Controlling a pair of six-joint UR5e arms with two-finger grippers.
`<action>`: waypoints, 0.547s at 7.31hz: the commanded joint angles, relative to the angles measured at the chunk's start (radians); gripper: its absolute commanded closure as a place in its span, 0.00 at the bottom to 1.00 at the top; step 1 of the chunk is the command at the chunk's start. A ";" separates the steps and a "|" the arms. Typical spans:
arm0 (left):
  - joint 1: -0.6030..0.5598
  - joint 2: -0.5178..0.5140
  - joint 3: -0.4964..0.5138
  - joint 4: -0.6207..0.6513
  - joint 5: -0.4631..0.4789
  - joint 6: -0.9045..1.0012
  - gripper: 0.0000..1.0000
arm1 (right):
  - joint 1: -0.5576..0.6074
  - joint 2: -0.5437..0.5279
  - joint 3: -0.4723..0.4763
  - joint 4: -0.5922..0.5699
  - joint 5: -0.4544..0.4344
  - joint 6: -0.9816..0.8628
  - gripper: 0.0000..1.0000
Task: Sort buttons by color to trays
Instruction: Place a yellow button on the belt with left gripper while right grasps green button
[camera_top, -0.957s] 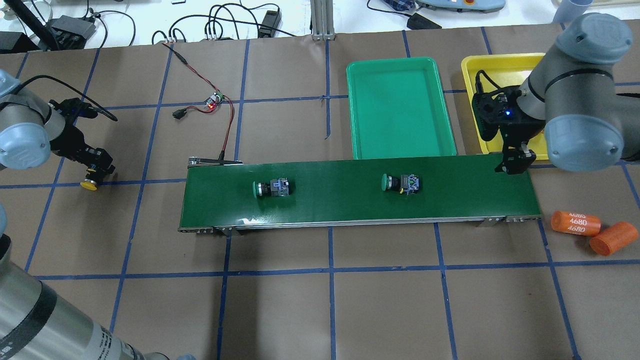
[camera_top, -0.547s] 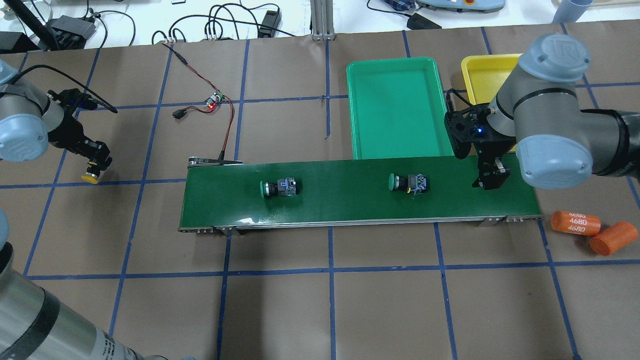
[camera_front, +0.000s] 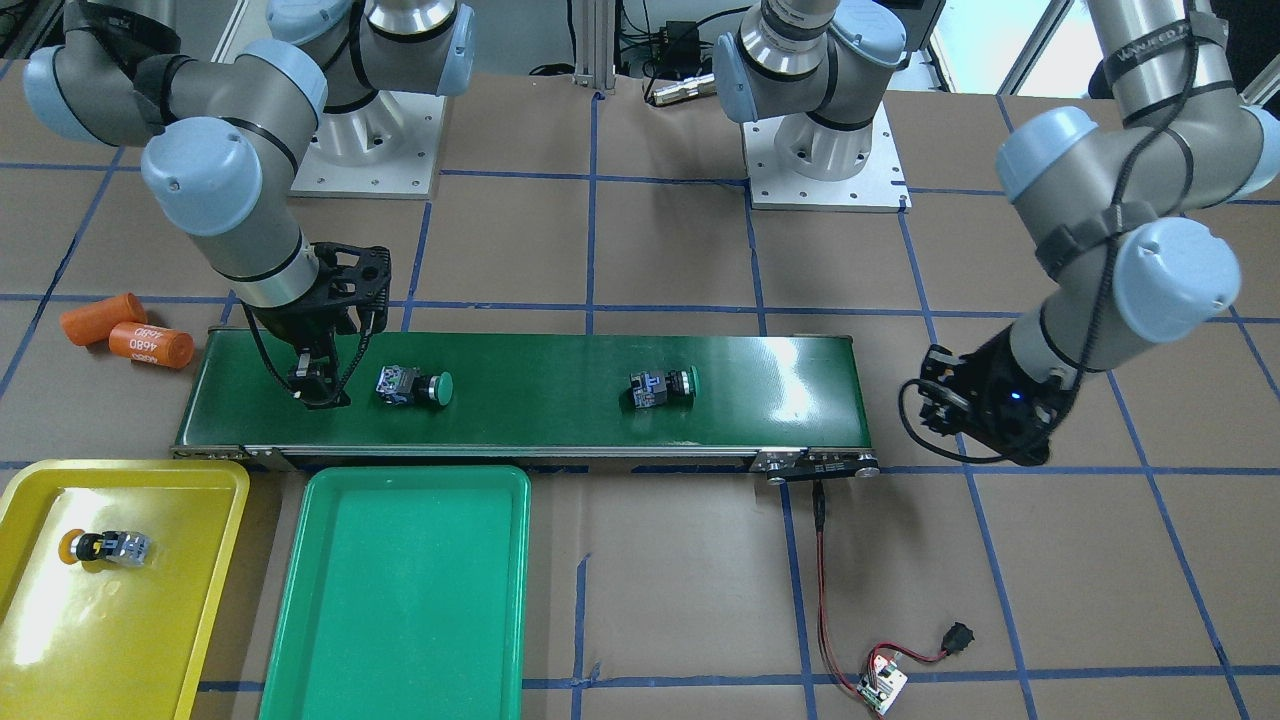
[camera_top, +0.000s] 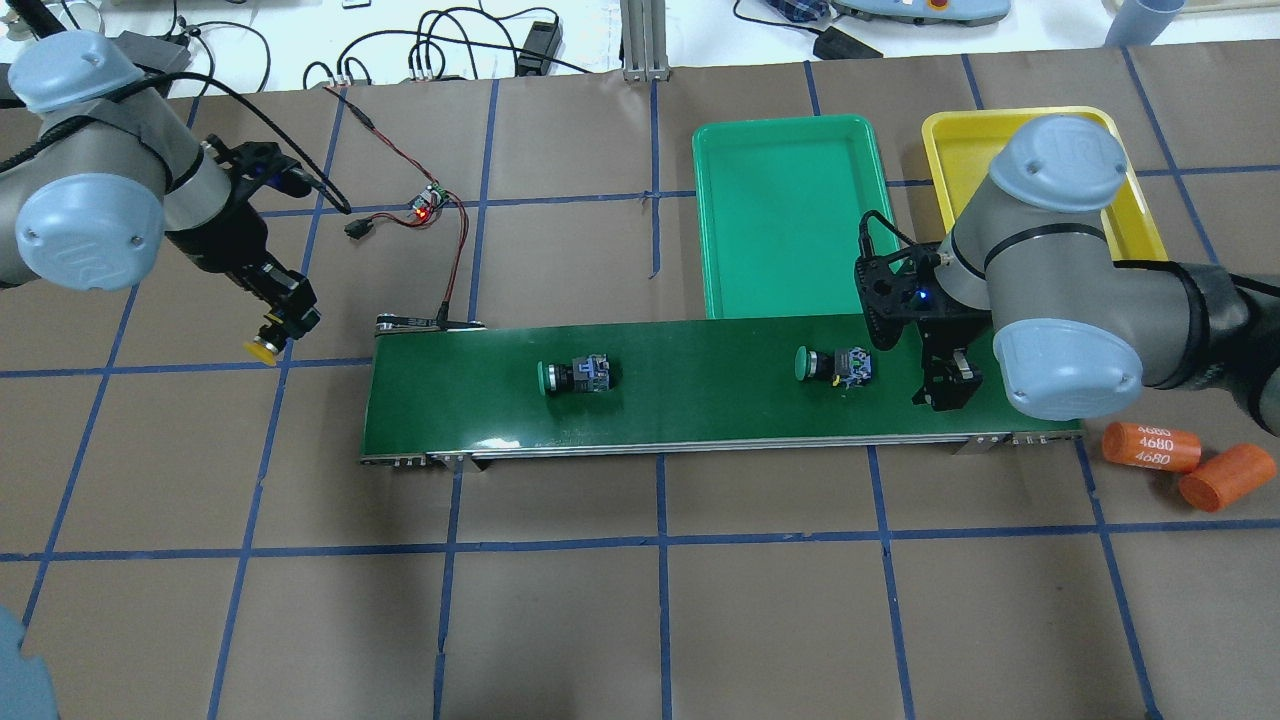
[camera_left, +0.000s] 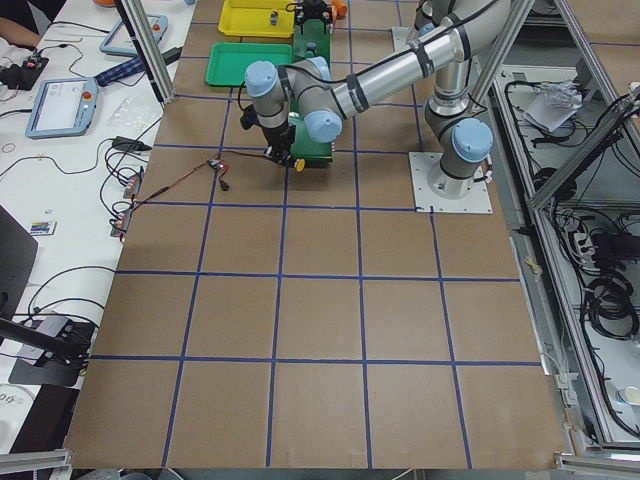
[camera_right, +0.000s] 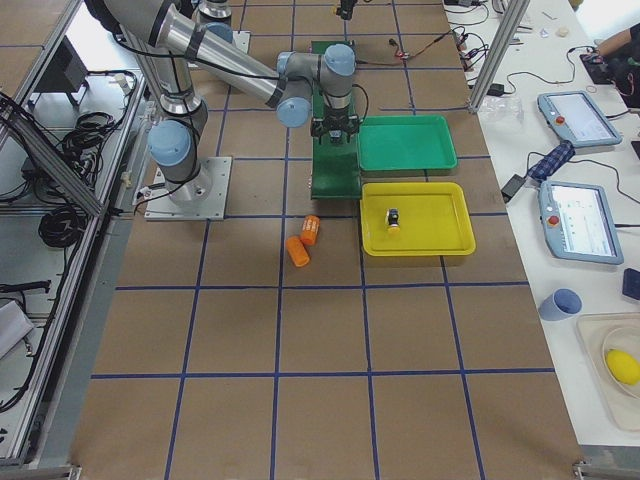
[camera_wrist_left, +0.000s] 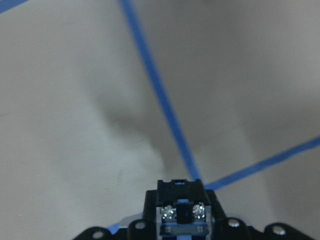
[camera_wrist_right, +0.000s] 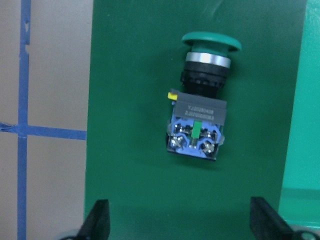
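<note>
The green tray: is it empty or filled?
Empty: the green tray shows only bare plastic, and both green buttons lie on the conveyor belt.

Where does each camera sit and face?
Front: across table, facing robot; left arm, right arm.
Overhead: behind robot, downward; both arms.
Exterior left: left end; left arm nearest.
Exterior right: right end; right arm nearest.
Left wrist: down at table; left gripper, yellow button.
Right wrist: down at green button; right gripper.
Front, overhead share conveyor belt.

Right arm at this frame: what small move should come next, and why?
Probably slide the right end effector along the belt to the nearer green button: its open fingers sit just short of it, and the green tray holds nothing yet.
</note>
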 joint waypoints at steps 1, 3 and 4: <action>-0.250 0.076 -0.083 -0.018 0.007 0.023 1.00 | 0.015 0.007 0.000 -0.009 0.000 0.037 0.00; -0.330 0.061 -0.105 0.090 0.019 0.289 1.00 | 0.030 0.011 0.001 -0.014 0.002 0.096 0.00; -0.332 0.046 -0.117 0.100 0.056 0.450 1.00 | 0.031 0.014 0.004 -0.014 0.002 0.097 0.00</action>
